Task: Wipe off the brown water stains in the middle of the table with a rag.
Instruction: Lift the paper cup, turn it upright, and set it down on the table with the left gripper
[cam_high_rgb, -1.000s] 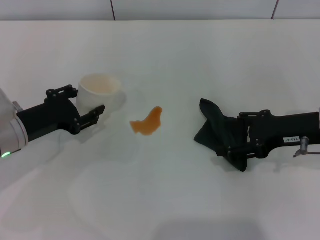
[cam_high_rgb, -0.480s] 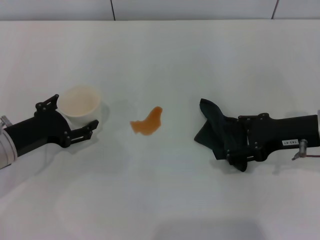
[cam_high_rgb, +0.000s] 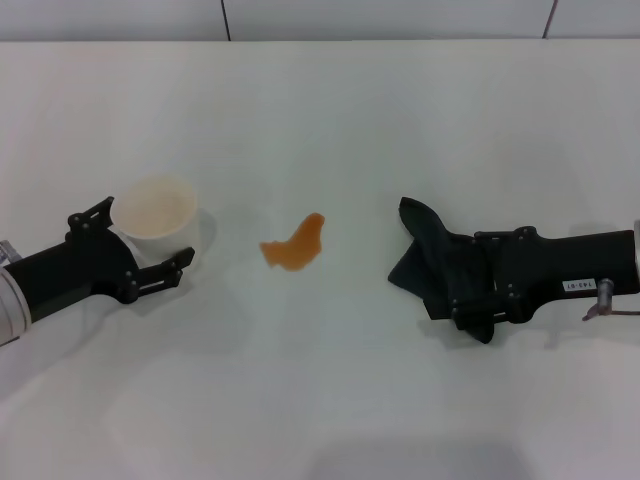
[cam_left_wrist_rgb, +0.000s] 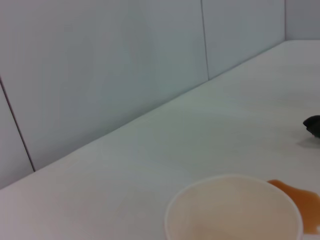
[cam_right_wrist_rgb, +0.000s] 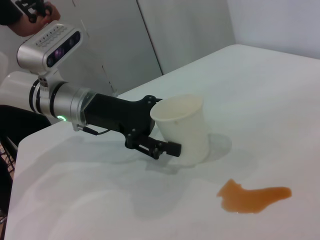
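Note:
The brown water stains (cam_high_rgb: 295, 247) form one small orange blotch in the middle of the white table (cam_high_rgb: 320, 110); the blotch also shows in the right wrist view (cam_right_wrist_rgb: 252, 196) and the left wrist view (cam_left_wrist_rgb: 301, 201). To its right lies the dark rag (cam_high_rgb: 428, 256), with my right gripper (cam_high_rgb: 472, 274) shut on it, fingertips buried in the folds. On the left my left gripper (cam_high_rgb: 146, 234) is open, its jaws straddling a cream cup (cam_high_rgb: 157, 208) that stands upright on the table.
The cream cup (cam_right_wrist_rgb: 182, 125) stands left of the stain, a short gap between them, with a left finger (cam_right_wrist_rgb: 165, 148) by its base. In the left wrist view the cup rim (cam_left_wrist_rgb: 232, 182) fills the foreground. A grey panelled wall (cam_high_rgb: 380, 18) runs behind the table.
My left gripper carried the cup leftward, away from the stain, and set it down; its jaws now stand wider. The rag and right gripper have barely moved.

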